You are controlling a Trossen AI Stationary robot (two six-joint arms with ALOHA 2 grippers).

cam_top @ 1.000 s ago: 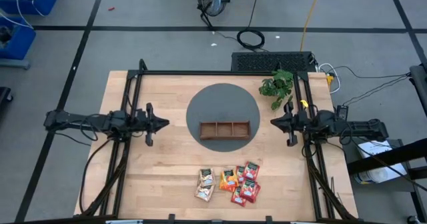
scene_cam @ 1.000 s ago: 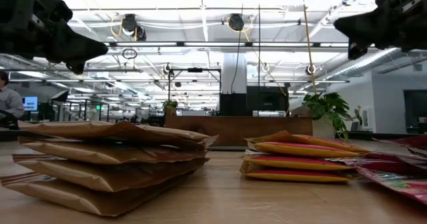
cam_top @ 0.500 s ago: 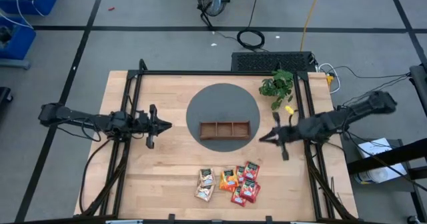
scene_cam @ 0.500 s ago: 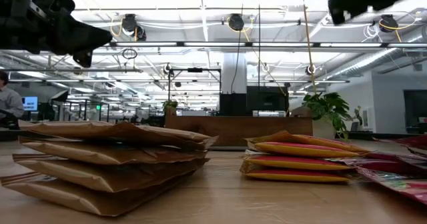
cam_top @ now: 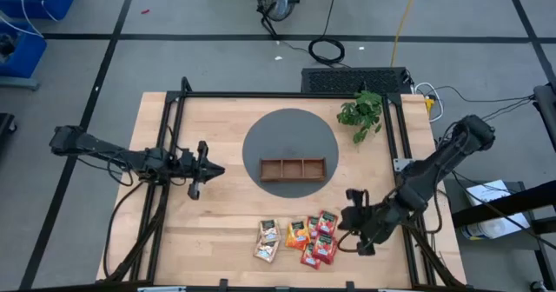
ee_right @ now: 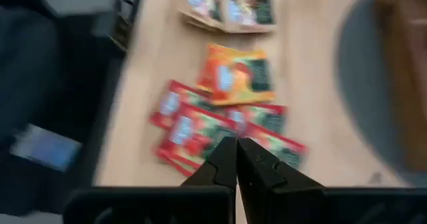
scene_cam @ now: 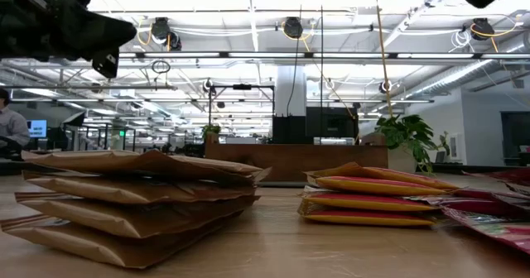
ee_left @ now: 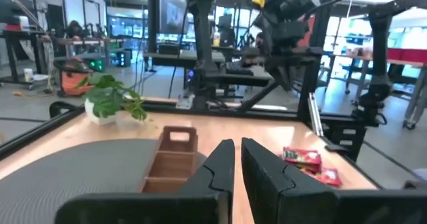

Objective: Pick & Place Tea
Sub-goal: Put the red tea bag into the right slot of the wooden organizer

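Several tea sachets (cam_top: pixel 300 238) lie flat in a loose cluster on the wooden table near its front edge: cream ones (ee_right: pixel 227 11), orange ones (ee_right: pixel 237 77) and red ones (ee_right: pixel 207 127). The brown wooden tray (cam_top: pixel 293 169) sits on a dark round mat (cam_top: pixel 289 131). My right gripper (cam_top: pixel 341 225) hangs shut just right of the red sachets and above them, tipped downward, touching nothing. My left gripper (cam_top: pixel 221 169) hovers level left of the tray, its fingers (ee_left: pixel 220 164) shut with only a thin slit between them.
A small potted plant (cam_top: pixel 360 112) stands at the back right of the table. Black frame rails (cam_top: pixel 174 136) run along the table's left, right and far sides. In the low view the sachet stacks (scene_cam: pixel 137 195) fill the foreground.
My right gripper has swung from beside the tray's right end toward the table's near edge, ending by the red sachets, and has tipped from level to slanting downward; it stays shut. My left gripper has drifted slightly toward the near edge.
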